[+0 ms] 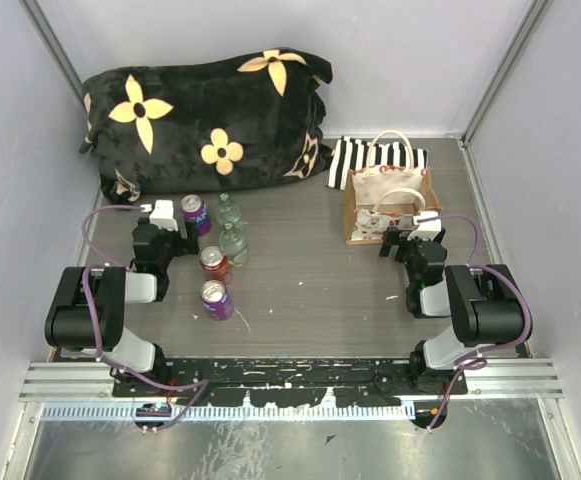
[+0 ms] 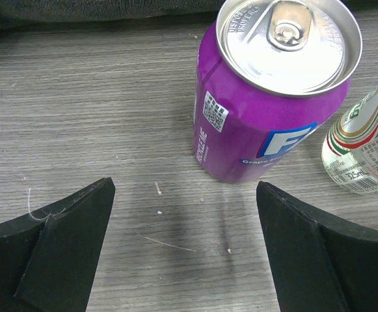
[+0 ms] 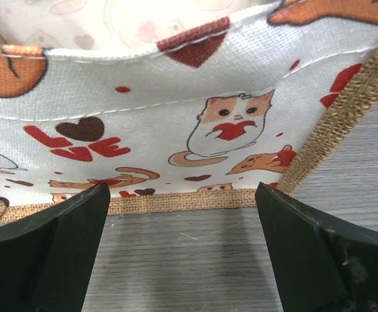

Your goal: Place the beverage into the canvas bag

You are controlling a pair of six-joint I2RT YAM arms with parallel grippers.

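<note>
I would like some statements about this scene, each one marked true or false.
1. The left gripper holds the far purple can. False: it is open, and the can stands ahead of it, untouched.
2. The right gripper is open and faces the canvas bag. True.
3. The canvas bag lies flat on its side. False: it stands upright.
4. The striped cloth lies behind the canvas bag. True.
</note>
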